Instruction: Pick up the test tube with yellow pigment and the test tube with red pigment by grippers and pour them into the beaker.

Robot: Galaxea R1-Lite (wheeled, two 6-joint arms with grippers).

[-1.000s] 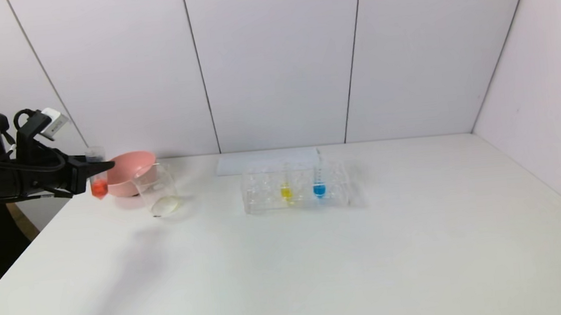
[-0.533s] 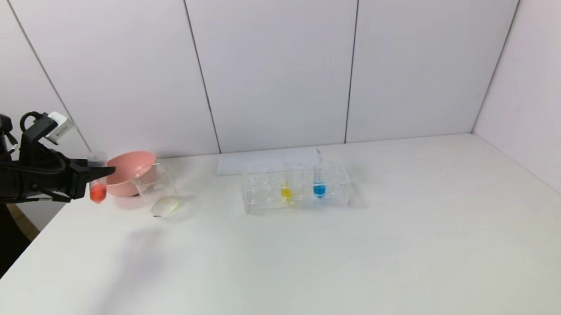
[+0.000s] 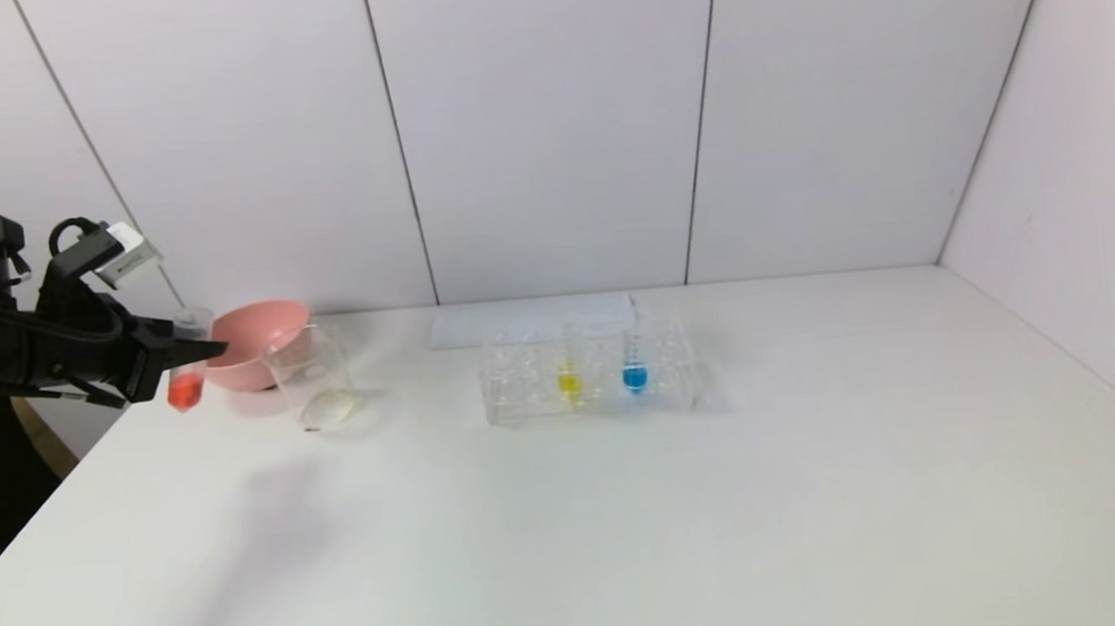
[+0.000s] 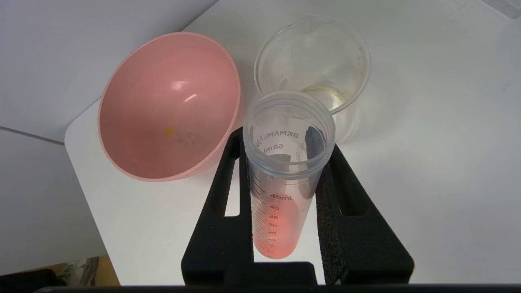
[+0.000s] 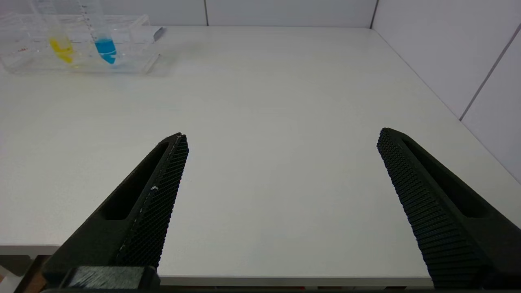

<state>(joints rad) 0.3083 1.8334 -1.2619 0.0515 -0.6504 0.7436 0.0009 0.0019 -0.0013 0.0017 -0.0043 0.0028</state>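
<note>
My left gripper [image 3: 184, 350] is shut on the test tube with red pigment [image 3: 186, 384], a clear graduated tube with orange-red liquid at its base, tilted with its mouth toward the beaker. The left wrist view shows the tube [image 4: 281, 191] held between the black fingers [image 4: 228, 183] of that gripper [image 4: 285, 140]. The clear beaker [image 3: 312, 377] stands just right of the tube; it also shows in the left wrist view [image 4: 312, 61]. The test tube with yellow pigment [image 3: 569, 380] stands in the rack. My right gripper [image 5: 281, 142] is open, low over the table's near edge, out of the head view.
A pink bowl [image 3: 257, 345] stands behind the beaker, with a small gap between them. The clear tube rack [image 3: 589, 375] at mid-table also holds a blue-liquid tube [image 3: 634, 372]. A white sheet [image 3: 528, 320] lies behind the rack. White walls close the back and right.
My left gripper has barely moved, only turning a little and tilting the red tube slightly more so its mouth leans toward the beaker. The right arm has not moved.
</note>
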